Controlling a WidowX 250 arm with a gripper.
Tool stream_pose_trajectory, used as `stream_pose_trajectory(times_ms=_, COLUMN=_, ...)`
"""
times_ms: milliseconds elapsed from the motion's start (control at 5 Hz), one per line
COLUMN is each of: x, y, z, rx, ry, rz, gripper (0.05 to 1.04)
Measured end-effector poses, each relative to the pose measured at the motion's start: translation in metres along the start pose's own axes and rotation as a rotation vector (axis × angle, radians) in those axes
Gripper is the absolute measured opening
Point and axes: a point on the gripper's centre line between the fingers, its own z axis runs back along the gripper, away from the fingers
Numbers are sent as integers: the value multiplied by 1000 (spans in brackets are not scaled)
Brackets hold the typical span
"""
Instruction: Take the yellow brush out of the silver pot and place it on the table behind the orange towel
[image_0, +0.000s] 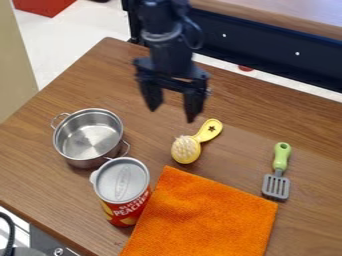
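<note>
Table: brown wood-grain top (244, 110) spreading beneath the pincer (173, 114), with a black-sided piece of furniture (267, 54) behind the arm
Pot: open steel pot (89, 135) with two wire handles, down and to the left of the pincer in the view, nothing in it
Can: red can (125, 214) with a grey lid, upright, below the pincer and slightly left, just beside the pot
Arm: black arm (167, 50) entering from the top edge, left of centre, coming down with its wrist roughly upright and its lower end pointing at the table
Pincer: hanging above the wood, its two fingers spread well apart and pointing down, the left one higher in the view than the right, with nothing gripped
Brush: yellow brush (186, 149) lying just below the pincer, pale bristles up, handle slanting up to the right
Cloth: orange cloth (207, 215) lying flat, farther below the pincer
Spatula: grey slotted spatula (276, 184) with a green handle, well apart from the pincer, below and to the right
</note>
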Motion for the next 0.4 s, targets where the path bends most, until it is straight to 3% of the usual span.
stream_pose_trajectory(times_ms=400, x=-9, y=60, z=3, rx=86, ry=-96, rz=123, gripper=997)
